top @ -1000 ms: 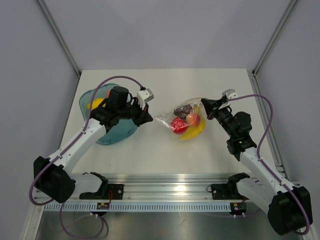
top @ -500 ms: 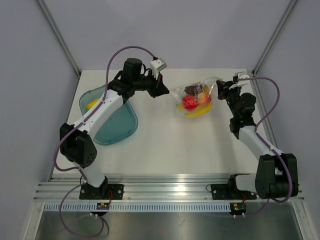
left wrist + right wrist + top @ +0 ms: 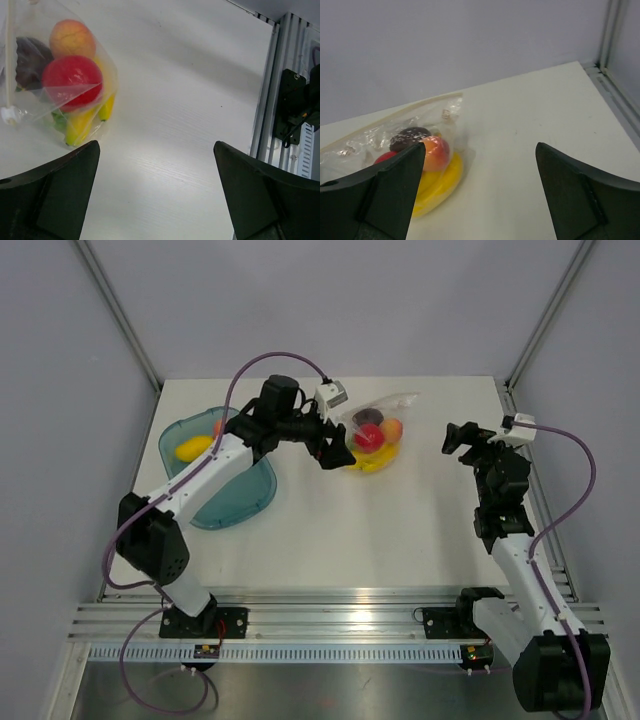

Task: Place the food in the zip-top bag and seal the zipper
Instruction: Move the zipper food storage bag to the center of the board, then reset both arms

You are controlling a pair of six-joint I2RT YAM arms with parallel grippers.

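Clear zip-top bag holds fruit. Left gripper beside it, right gripper farther off: both wide open, empty. Yellow fruit left of the bag probably goes next.

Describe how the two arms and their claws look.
Left arm and right arm: white links, black joints, a purple cable looping along each, a white camera block at the wrist. Left claw and right claw: two broad black fingers.

clear bag, red apple, orange-pink peach, dark plum, yellow bananas, teal tray
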